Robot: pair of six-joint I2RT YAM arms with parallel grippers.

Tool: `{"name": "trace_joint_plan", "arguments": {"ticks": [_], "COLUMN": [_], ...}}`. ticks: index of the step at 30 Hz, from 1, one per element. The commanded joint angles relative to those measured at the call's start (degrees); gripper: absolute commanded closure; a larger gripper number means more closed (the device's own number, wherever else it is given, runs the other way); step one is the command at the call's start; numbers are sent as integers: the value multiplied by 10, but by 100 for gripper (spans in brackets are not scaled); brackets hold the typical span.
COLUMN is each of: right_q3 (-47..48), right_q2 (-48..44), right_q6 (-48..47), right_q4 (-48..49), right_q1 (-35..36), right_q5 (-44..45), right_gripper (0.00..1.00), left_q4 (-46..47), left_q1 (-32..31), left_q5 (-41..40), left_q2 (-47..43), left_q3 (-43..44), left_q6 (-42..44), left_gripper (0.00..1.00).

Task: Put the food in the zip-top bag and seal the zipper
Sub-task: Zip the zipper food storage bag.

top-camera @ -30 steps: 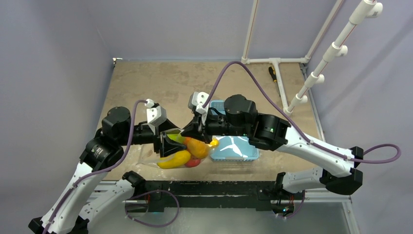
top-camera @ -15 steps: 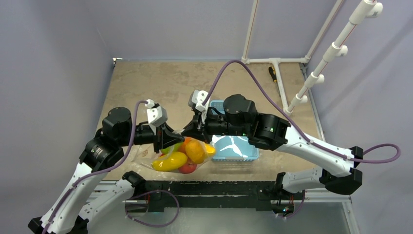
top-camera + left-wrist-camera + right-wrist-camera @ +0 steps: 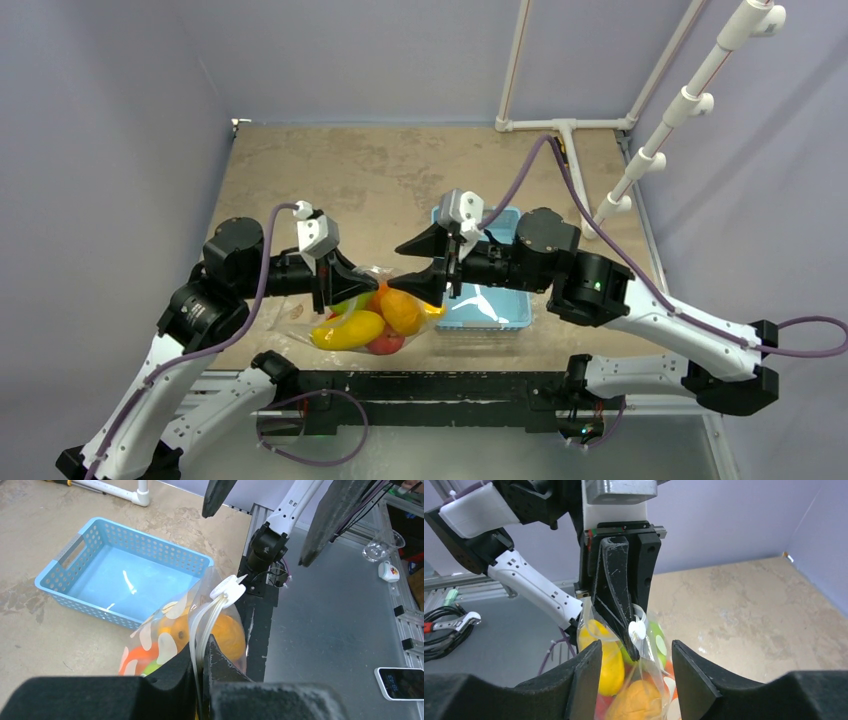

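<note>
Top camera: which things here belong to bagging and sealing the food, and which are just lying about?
In the job:
zip-top bag with the food inside
zipper, pinched by the left gripper
right gripper, open, facing the bag

Lying about:
blue basket beside the bag
screwdriver at the far edge
white pipe frame

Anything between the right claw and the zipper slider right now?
Nothing visible. The right claw stands open, facing the white slider across open air. The left claw is shut on the zipper right beside that slider, so it covers the strip there.
</note>
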Motion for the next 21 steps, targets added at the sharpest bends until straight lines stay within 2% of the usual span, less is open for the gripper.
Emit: {"name": "trace_joint_plan", "arguments": {"ticks": [1,13,21], "right_q3": [-42,-107,-109], "right_q2": [-29,-29,-10], "right_q6": [-32,-29,-24], "right_q4": [68,141,186], "right_q1": [2,2,1], "right_q5": [-16,-10,-33], "right_gripper": [43,41,52], "left_q4": [34,52,58], "left_q1": [0,0,0], "left_q5": [15,42,61], "left_q2": [-4,-3,-1], "left_q3": [30,48,54], "left_q6": [-15,-38,-45], "left_gripper": [100,100,100]}}
